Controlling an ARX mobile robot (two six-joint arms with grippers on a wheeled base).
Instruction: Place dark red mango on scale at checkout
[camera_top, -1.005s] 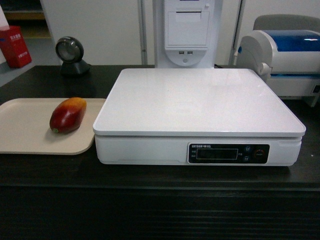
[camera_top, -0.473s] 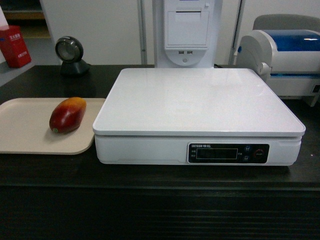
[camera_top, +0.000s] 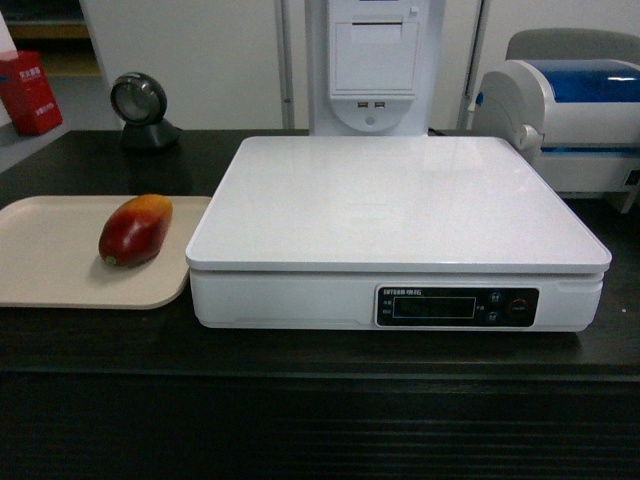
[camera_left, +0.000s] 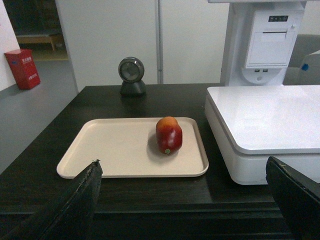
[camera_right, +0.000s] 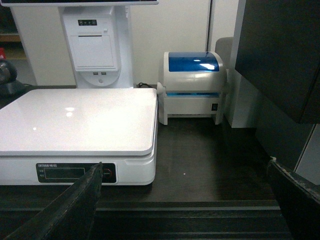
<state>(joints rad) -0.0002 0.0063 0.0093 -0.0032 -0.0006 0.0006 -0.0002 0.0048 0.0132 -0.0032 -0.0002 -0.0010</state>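
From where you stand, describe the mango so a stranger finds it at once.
Find the big white scale on the black checkout. Left of it lies a beige tray; the dark red mango, orange-tipped, is the only thing on it.

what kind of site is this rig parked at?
Most likely a shop checkout, possibly a mock-up: a white scale on a black counter, a label printer beside it, a barcode scanner behind the tray.

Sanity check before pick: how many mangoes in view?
1. The mango lies on the beige tray, left of the scale. The scale's top is bare; no other fruit shows in any view.
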